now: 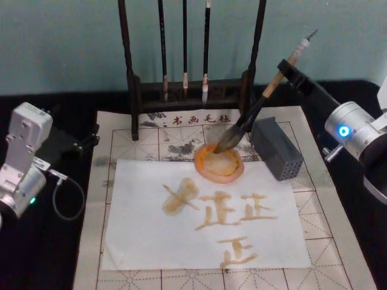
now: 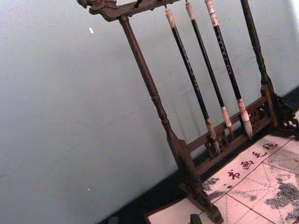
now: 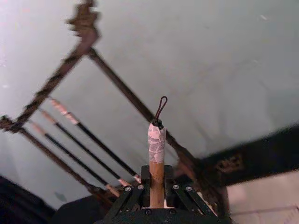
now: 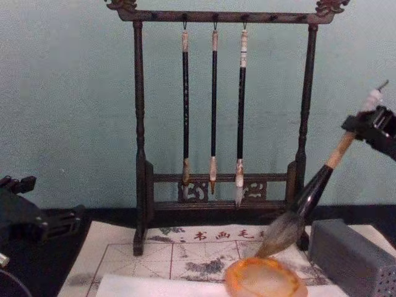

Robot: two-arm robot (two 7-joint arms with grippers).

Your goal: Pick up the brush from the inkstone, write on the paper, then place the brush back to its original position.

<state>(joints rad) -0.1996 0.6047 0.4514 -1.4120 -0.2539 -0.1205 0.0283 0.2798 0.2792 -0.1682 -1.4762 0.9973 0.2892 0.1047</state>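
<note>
Brush [image 1: 254, 113] clamped in right end effector [image 1: 291, 70], bristles at inkstone [image 1: 224, 175], grey box [image 1: 278, 148] beside

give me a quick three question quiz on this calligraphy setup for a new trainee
1. True or false: the right gripper is shut on the brush just below its white-wrapped end.
2. Multiple choice: the brush's bristle head is over A) the inkstone B) the grey perforated box C) the bottom edge of the paper.
3. Short answer: how many thin brushes hang on the wooden rack?

Key: 1 true; 2 A; 3 three. The left arm sits idle at the left.
</note>
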